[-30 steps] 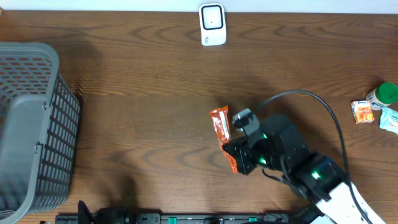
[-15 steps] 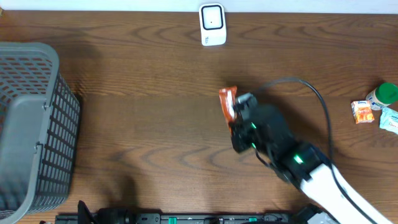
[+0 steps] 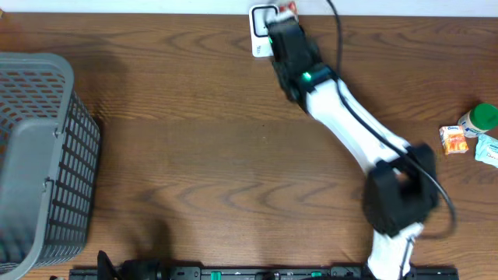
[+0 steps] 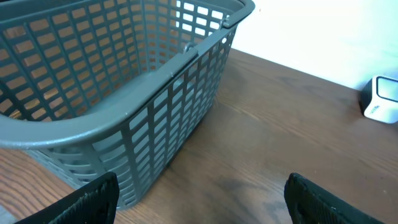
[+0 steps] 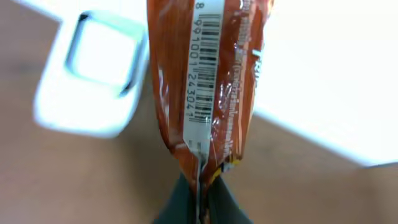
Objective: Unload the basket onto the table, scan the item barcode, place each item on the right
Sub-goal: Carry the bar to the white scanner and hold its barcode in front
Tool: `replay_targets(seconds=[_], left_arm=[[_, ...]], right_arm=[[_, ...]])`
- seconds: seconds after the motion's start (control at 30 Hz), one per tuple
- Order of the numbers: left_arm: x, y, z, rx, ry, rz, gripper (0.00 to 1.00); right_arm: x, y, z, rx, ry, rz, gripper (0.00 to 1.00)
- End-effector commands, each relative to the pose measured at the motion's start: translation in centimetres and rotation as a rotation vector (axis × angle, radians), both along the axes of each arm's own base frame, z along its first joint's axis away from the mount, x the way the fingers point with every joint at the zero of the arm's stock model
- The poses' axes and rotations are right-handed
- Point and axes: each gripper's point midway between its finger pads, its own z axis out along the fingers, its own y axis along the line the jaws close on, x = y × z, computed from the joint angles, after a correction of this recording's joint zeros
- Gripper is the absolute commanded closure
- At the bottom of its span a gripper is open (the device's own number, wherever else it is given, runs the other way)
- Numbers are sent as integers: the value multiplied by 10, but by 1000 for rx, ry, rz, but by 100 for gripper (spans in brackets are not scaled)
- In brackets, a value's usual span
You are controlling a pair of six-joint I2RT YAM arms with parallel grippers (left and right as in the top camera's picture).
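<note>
Orange packet (image 5: 205,93) top cut off; scanner (image 5: 93,81) blurred, partly hidden.

Grey basket (image 3: 74,179) at left; orange carton (image 3: 453,140) beside green-capped bottle (image 3: 478,118), far right

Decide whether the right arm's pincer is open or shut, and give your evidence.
Shut on the orange foil snack packet: in the wrist view the right pincer pinches the packet's lower seam.

Claw (image 5: 200,194) pinches orange packet (image 5: 214,118), barcode (image 5: 203,68) showing, beside white scanner (image 5: 93,78).
</note>
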Motion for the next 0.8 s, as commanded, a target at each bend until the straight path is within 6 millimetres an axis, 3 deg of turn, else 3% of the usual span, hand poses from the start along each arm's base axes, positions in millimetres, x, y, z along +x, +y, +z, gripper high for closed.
replay_targets(seconds=[0.0,0.17,0.3,0.37,0.47,0.77], left_arm=[[0,0,0,-1,-3,-5,15],[0,0,0,-1,-3,-5,15],[0,0,0,-1,-3,-5,15],[0,0,0,-1,-3,-5,15],[0,0,0,-1,-3,-5,15],[0,0,0,-1,-3,-5,15]], right_arm=[[29,-35,-1,-508,2,-107,99],[68,-26,-20,-854,-56,-118,99],[76,-18,-34,-1003,-100,-113,99],[78,-15,-51,-1073,-70,-83,99],[78,-14,-72,-1081,-51,-68,98],[78,1,-86,-1112,-20,1,98]])
